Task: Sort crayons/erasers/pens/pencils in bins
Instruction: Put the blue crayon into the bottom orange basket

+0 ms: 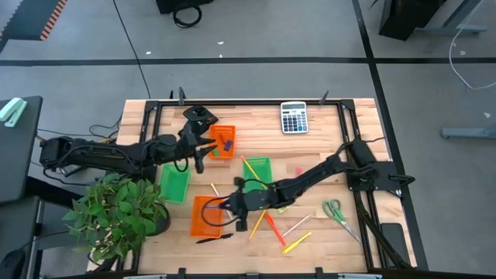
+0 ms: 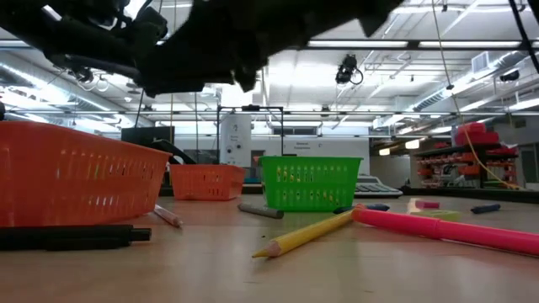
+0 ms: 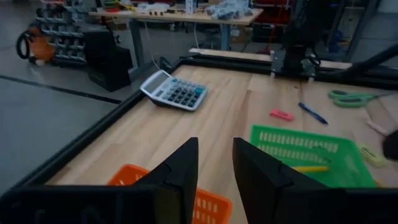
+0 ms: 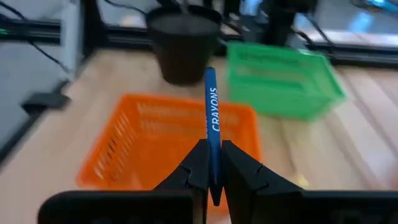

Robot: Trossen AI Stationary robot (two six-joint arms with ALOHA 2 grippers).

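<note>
Currently: slim blue crayon (image 4: 211, 118), white "CRAYONS" lettering, clamped upright in right end effector (image 4: 212, 163) above orange bin (image 4: 168, 146); left end effector (image 3: 214, 163) parted, empty.

One word can be read: "CRAYONS", in pale letters running along the blue stick (image 4: 212, 134) in the right wrist view. The calculator (image 3: 173, 91) has rows of keys, but their marks are too small to read. A white sign in the room behind the table in the low view has dark lettering too small to make out.
</note>
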